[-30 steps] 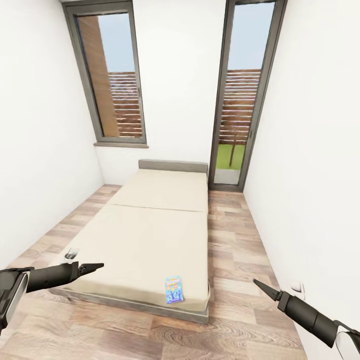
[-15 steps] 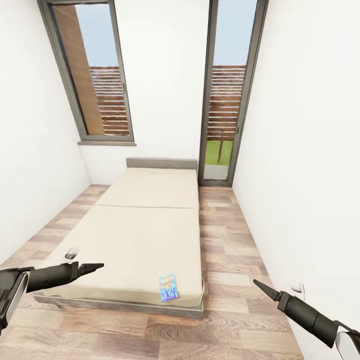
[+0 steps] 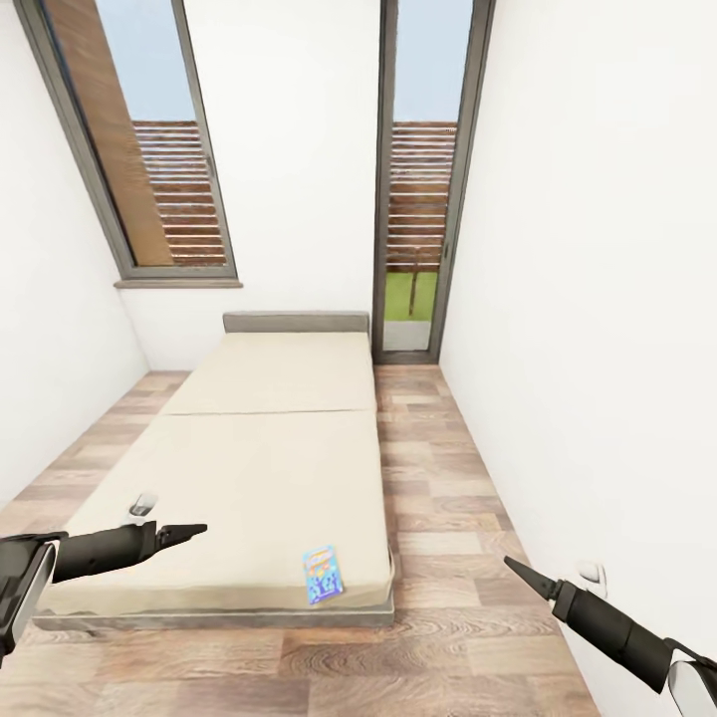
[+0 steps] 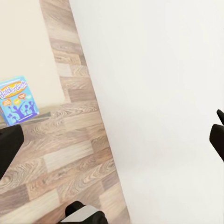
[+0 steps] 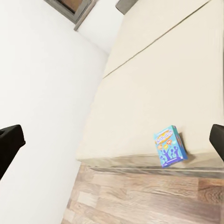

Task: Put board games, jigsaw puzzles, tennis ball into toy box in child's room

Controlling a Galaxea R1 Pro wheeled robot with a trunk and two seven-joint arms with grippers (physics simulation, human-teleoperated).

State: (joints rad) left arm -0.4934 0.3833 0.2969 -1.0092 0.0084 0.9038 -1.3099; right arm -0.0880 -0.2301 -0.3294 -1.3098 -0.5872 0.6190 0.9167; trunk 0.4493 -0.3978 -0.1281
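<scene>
While both arms are hanging low ahead of the robot, this is how things are lying:

Left gripper (image 3: 189,531): reaching over the bed's near corner, holding nothing; its fingers are wide open.

Right gripper (image 3: 513,568): hovering over the floor beside the bed, holding nothing, likewise wide open.

Board game (image 3: 321,574): a light blue box lying flat on the bed (image 3: 279,468), at its near edge.

Handling: probably light, stiff card, smooth; I would be pinching its thin long sides, or the end nearest the bed's edge.
</scene>
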